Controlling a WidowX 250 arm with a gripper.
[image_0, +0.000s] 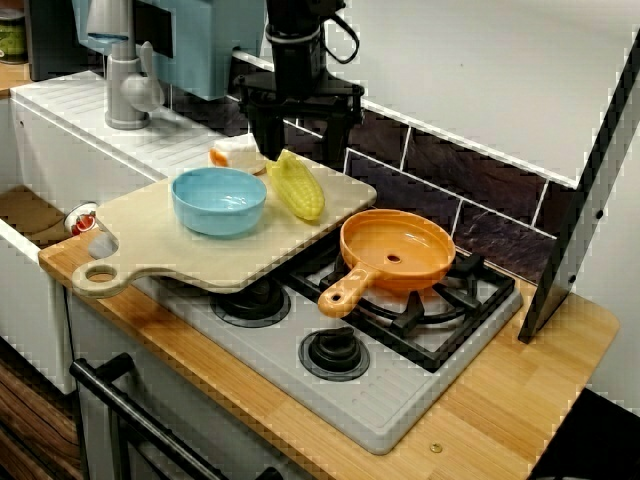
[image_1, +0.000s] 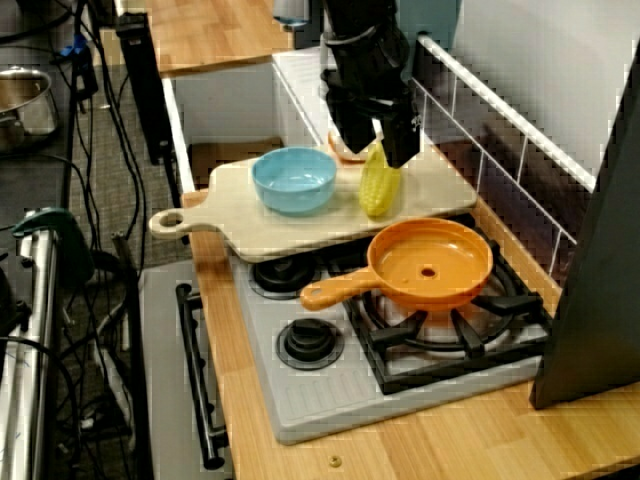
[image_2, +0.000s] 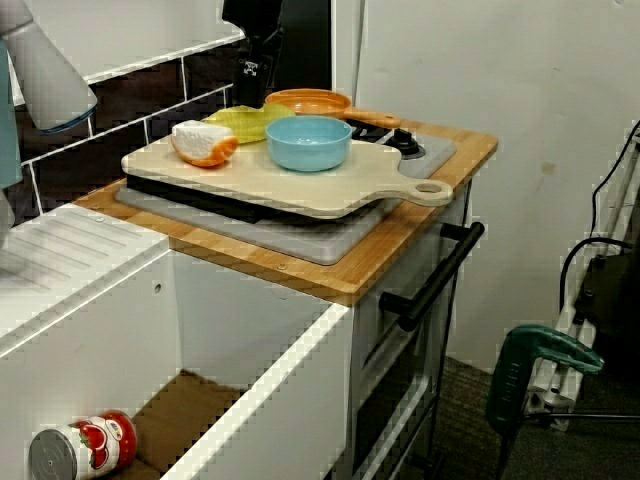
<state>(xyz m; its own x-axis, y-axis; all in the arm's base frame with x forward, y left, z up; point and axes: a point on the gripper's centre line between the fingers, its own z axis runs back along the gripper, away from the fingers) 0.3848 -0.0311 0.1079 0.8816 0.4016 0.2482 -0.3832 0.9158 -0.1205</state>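
1. While the gripper (image_0: 300, 148) hangs released, fingers spread astride the corn's (image_0: 300, 190) far end, you're at the approach.
2. Corn lies on the board (image_0: 200, 265), right of the bowl (image_0: 218, 200).
3. Closing, I judge, calls for centring lower.

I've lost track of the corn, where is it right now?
In the front view, the corn lies on the cutting board, between the blue bowl and the orange pan, its far end under the open end effector.
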